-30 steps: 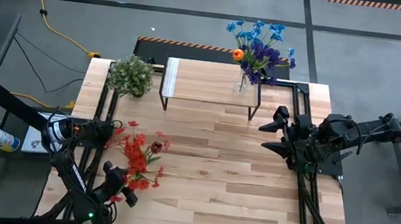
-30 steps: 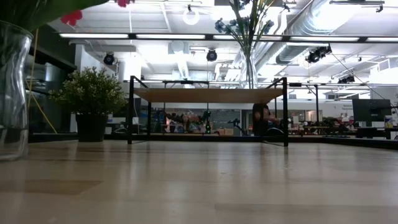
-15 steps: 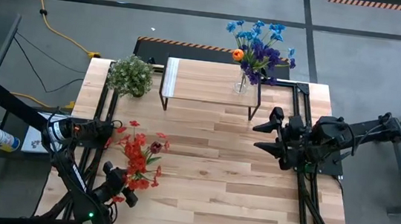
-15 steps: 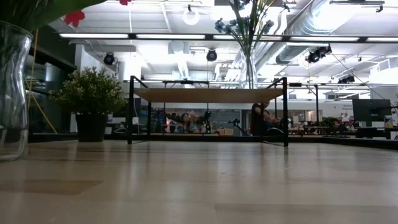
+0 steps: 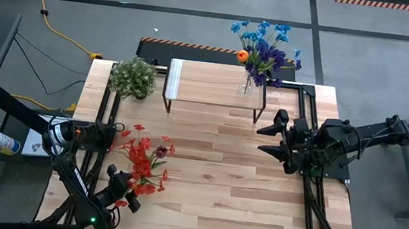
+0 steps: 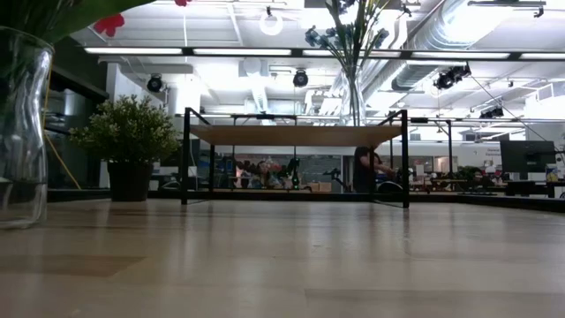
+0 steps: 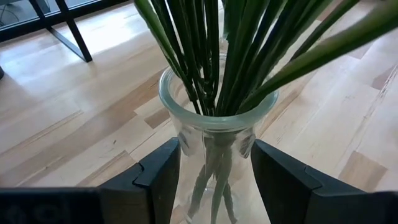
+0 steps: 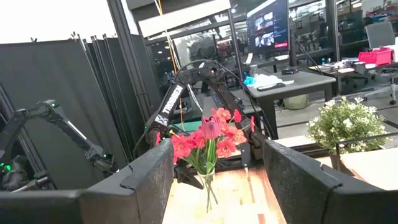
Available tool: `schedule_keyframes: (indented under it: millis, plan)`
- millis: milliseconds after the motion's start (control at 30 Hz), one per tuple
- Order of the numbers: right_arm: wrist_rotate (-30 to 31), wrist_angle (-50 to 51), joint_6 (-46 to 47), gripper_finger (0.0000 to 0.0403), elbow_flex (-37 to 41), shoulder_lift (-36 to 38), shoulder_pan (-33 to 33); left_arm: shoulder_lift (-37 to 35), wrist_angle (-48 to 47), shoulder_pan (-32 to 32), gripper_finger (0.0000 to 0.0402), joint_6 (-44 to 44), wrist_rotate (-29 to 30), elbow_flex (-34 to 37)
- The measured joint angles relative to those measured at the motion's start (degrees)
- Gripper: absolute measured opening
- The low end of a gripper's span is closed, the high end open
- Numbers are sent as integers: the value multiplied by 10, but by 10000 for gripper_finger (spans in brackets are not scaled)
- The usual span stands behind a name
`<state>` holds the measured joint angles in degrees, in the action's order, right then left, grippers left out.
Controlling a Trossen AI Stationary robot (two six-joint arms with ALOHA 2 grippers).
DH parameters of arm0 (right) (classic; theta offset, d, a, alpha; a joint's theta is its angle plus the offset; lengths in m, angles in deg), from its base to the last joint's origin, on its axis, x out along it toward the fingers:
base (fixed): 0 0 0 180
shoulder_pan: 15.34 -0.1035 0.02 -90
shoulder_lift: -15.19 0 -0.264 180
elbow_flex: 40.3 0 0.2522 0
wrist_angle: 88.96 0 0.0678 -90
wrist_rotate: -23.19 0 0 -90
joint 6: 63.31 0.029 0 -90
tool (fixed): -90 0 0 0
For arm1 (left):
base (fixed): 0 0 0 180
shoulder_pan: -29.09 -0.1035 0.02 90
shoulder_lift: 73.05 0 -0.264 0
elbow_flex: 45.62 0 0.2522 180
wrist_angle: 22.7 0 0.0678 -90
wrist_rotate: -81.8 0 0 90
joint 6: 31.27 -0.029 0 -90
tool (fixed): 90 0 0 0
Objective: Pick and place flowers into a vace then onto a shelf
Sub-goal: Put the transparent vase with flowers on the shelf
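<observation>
A clear glass vase (image 7: 214, 106) with red flowers and one dark red tulip (image 5: 140, 165) stands near the table's near left corner; its glass also shows in the low view (image 6: 19, 132). My left gripper (image 5: 120, 189) is shut on it. A second vase with blue and purple flowers and an orange tulip (image 5: 260, 55) stands on the right end of the wooden-topped shelf (image 5: 208, 84) at the far edge. My right gripper (image 5: 264, 138) hovers open right of the table's middle, pointing left toward the red flowers (image 8: 208, 140). My left gripper pinches the vase's body just below the rim (image 7: 186, 140) between its two fingers, one finger (image 7: 163, 177) on each side of the glass. The vase stays upright with the stems rising out of it. Whether its base rests on the table I cannot tell.
A bushy pale-green potted plant (image 5: 134, 76) stands at the far left, beside the shelf's left legs (image 6: 185, 155). Bare tabletop (image 5: 213, 176) lies between the two grippers. Black frame rails run along both table sides (image 5: 310, 194).
My right gripper has moved a little toward the table's left, staying open. The vase in my left gripper has shifted slightly in the low view.
</observation>
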<state>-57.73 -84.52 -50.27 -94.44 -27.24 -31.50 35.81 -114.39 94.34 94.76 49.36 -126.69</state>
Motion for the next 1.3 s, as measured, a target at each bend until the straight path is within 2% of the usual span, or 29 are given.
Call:
schedule_keyframes:
  millis: [200,533,733,867,1033,1300]
  plan:
    - [0,0,0,236,0,0,0,0,0,0,241,-4,11,0]
    - [0,0,0,236,0,0,0,0,-1,0,349,-5,19,0]
    - [0,0,0,236,0,0,0,0,0,0,393,-4,33,0]
    - [0,0,0,236,0,0,0,0,0,0,395,-3,50,0]
    - [0,0,0,236,0,0,0,0,0,0,386,2,49,0]
    - [0,0,0,236,0,0,0,0,1,-12,394,2,45,0]
